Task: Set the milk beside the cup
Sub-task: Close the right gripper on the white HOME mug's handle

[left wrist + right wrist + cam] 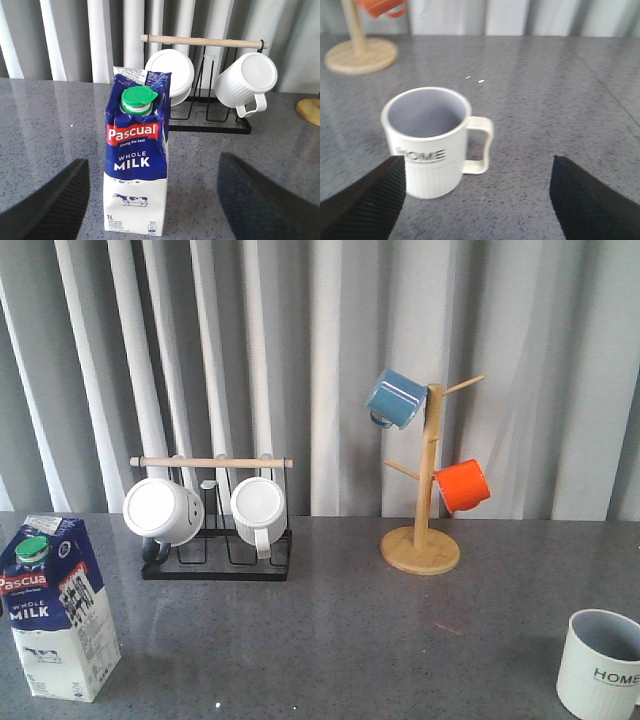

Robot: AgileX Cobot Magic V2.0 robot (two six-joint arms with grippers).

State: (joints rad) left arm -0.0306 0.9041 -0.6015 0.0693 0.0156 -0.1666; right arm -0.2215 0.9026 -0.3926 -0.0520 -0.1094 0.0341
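On the grey table (340,630), the milk (57,606) stands far left of the cup (600,663), and with both claws spread wide, a high grab could tip it.

Pale pleated curtain (330,360) behind grey table (330,640)

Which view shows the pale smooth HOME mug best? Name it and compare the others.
The right wrist view: the pale smooth mug with HOME lettering shows whole there, with its empty inside, handle and lettering, between the open right gripper fingers. The front view cuts it off at the frame's corner. The left wrist view misses it.
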